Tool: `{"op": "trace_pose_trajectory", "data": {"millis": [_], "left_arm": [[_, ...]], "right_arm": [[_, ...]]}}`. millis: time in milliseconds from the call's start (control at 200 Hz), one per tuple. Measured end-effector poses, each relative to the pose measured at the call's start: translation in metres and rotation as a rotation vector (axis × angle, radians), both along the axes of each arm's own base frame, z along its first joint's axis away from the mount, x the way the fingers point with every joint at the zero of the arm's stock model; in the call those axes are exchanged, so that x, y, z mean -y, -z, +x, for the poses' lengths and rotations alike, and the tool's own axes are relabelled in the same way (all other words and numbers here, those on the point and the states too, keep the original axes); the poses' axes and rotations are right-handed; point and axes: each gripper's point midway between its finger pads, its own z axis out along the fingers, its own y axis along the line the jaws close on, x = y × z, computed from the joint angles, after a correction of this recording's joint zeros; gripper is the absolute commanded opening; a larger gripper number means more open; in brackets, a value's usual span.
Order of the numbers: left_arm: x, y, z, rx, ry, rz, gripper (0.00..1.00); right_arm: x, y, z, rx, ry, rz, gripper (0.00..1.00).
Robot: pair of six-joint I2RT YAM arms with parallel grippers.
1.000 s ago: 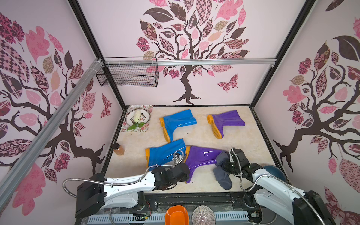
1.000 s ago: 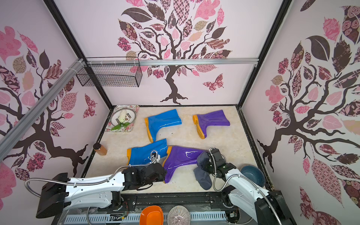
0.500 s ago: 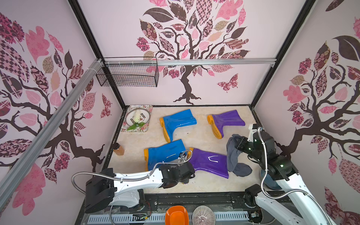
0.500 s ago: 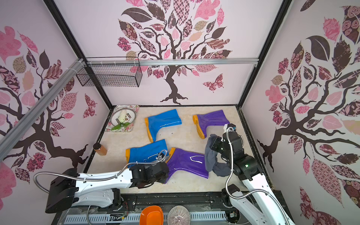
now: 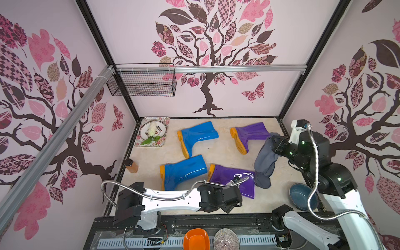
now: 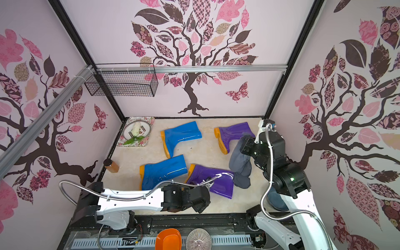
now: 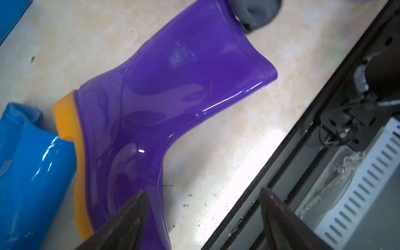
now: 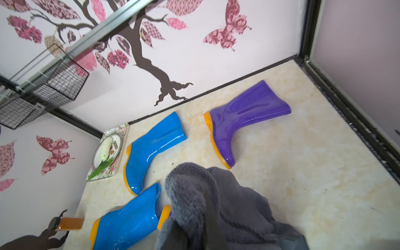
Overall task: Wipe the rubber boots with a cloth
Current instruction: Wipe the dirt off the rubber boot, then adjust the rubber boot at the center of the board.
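Observation:
Four rubber boots lie on their sides: a far blue boot (image 5: 199, 134), a far purple boot (image 5: 251, 134), a near blue boot (image 5: 184, 171) and a near purple boot (image 5: 233, 177). My left gripper (image 7: 203, 191) stands open at the front edge with nothing between its fingers; one finger (image 7: 129, 216) overlaps the near purple boot's (image 7: 173, 86) toe in the left wrist view. On the right, my right gripper (image 5: 273, 140) is raised and shut on the dark grey cloth (image 5: 265, 160), which hangs beside the near purple boot's shaft. The cloth (image 8: 227, 205) partly hides that gripper's fingers.
A floral tray (image 5: 138, 140) with a plate sits at the back left, an amber bottle (image 5: 132, 166) by the left wall, and a blue-grey bowl (image 5: 303, 195) at the front right under the right arm. A wire basket (image 5: 142, 82) hangs on the back wall. A black rail (image 7: 281, 173) borders the front.
The left gripper opened, let go of the near purple boot and moved up and to the right. The right arm rose and swung back right, lifting the cloth until it hangs.

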Motion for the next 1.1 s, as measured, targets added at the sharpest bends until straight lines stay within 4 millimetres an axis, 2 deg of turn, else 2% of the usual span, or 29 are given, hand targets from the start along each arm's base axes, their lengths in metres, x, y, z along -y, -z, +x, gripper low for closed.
{"op": "trace_pose_trajectory", "data": {"millis": [180, 360, 445, 555, 670, 725, 850, 955, 1035, 1095], "left_arm": [[0.015, 0.039, -0.003, 0.060, 0.148, 0.154, 0.84], [0.030, 0.070, 0.003, 0.118, 0.244, 0.247, 0.82], [0.041, 0.078, 0.008, 0.150, 0.272, 0.267, 0.82], [0.059, 0.083, 0.017, 0.190, 0.292, 0.265, 0.79], [0.067, 0.088, 0.031, 0.222, 0.287, 0.260, 0.75], [0.070, 0.088, 0.039, 0.233, 0.281, 0.253, 0.68], [0.077, 0.092, 0.057, 0.245, 0.265, 0.248, 0.41], [0.083, 0.096, 0.060, 0.233, 0.286, 0.245, 0.14], [0.086, 0.094, 0.059, 0.232, 0.304, 0.243, 0.00], [0.087, 0.091, 0.062, 0.236, 0.302, 0.245, 0.00]], "right_arm": [[0.020, -0.051, -0.018, 0.108, 0.067, 0.017, 0.00], [0.034, -0.082, -0.037, 0.176, 0.110, 0.033, 0.00], [0.038, -0.090, -0.044, 0.199, 0.115, 0.043, 0.00], [0.041, -0.091, -0.053, 0.209, 0.115, 0.047, 0.00], [0.044, -0.092, -0.060, 0.215, 0.115, 0.050, 0.00], [0.045, -0.091, -0.063, 0.216, 0.115, 0.050, 0.00], [0.050, -0.093, -0.070, 0.229, 0.126, 0.052, 0.00], [0.054, -0.094, -0.075, 0.242, 0.139, 0.055, 0.00], [0.058, -0.095, -0.080, 0.254, 0.149, 0.059, 0.00], [0.061, -0.093, -0.084, 0.259, 0.160, 0.059, 0.00]]}}
